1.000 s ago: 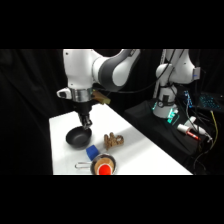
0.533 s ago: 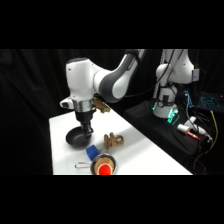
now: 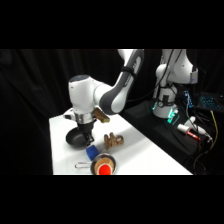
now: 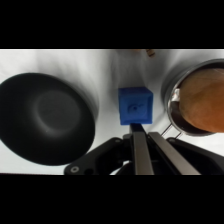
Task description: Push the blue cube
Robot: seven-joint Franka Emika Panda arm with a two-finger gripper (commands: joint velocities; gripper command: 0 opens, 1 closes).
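- The blue cube (image 4: 135,105) sits on the white surface (image 3: 145,150), in the gap between the black bowl (image 4: 46,117) and the metal cup with red-orange contents (image 4: 200,100); it touches neither of them.
- In the wrist view the fingers (image 4: 138,150) look pressed together into one narrow bar, so I judge them closed, with nothing between them. The tip of this bar lies at the near edge of the cube, touching it or almost touching it; I cannot tell which.
- In the side view the gripper (image 3: 88,137) comes down low over the surface, just behind the cube, with the bowl on one side and the cup in front.
- The step in hand seems to be the beginning of the push. To do it well, the fingers should stay low and meet the middle of the cube's face, so the cube slides straight and does not turn.
- The push direction should follow the free lane of white surface beyond the cube, because the bowl and the cup are near on both sides.
- A brown wooden piece (image 3: 113,141) lies near, and a thin metal handle (image 3: 81,165) shows beside the cup; the handle is out of this lane, but the wooden piece is at its far end.
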